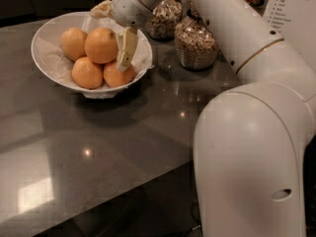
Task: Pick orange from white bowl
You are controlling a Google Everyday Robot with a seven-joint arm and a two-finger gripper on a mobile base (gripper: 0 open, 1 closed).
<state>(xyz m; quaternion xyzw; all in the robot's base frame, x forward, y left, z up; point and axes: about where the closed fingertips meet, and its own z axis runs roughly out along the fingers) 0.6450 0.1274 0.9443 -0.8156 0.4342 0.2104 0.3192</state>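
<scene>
The white bowl [45,58] with its paper lining stands at the back left of the dark table and holds several oranges. The biggest, topmost orange [100,44] sits in the middle; a smaller orange [118,76] lies at the front right beneath it. My gripper [114,29] reaches down into the bowl's right side and is open. One pale finger [126,47] hangs against the right flank of the top orange, above the front-right one. The other finger [101,8] shows behind the top orange at the far rim.
Two glass jars of cereal [195,42] [165,18] stand just right of the bowl, under my arm. A white printed sign [295,9] is at the far right. My arm's bulky white body [252,157] fills the right foreground over the table edge [163,169].
</scene>
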